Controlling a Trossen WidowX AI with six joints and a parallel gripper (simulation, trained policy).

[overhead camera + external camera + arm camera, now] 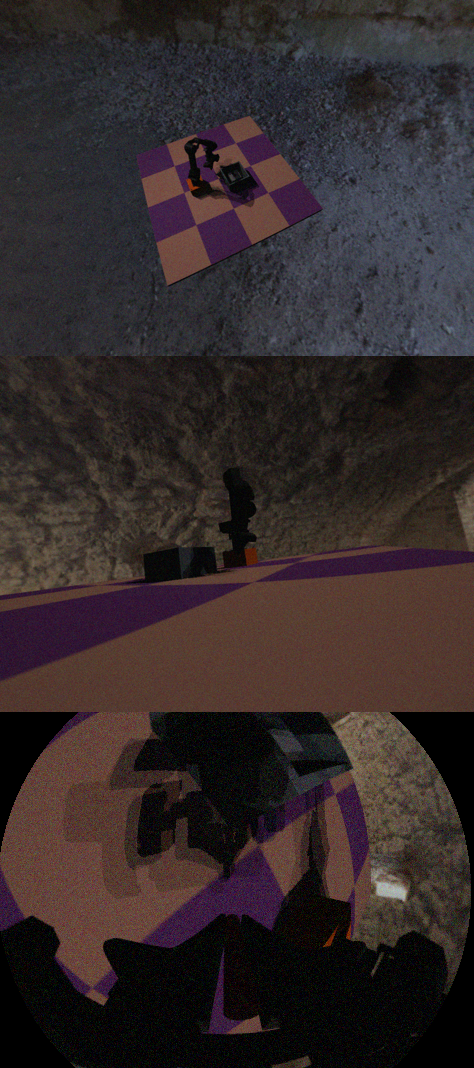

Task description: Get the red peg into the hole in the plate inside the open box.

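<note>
The red peg (pixel 241 992) shows very dark between the fingers in the wrist view; I cannot make it out in either the top or the exterior view. My gripper (pixel 208 167) (pixel 233 919) is shut on the peg, low over the mat beside the open box. The dark box (pixel 242 185) (pixel 160 565) (pixel 320 749) stands just right of the gripper in the top view. Part of the pale plate (pixel 232 177) shows inside it; its hole is too small and dark to tell. Whether the peg's lower end touches the mat is hidden.
The arm's orange base (pixel 190 185) (pixel 251 556) stands left of the box in the top view. The purple and tan checkered mat (pixel 222 233) (pixel 306 631) lies under both. Shadows of the arm and box fall on it. Rough stone ground surrounds the mat.
</note>
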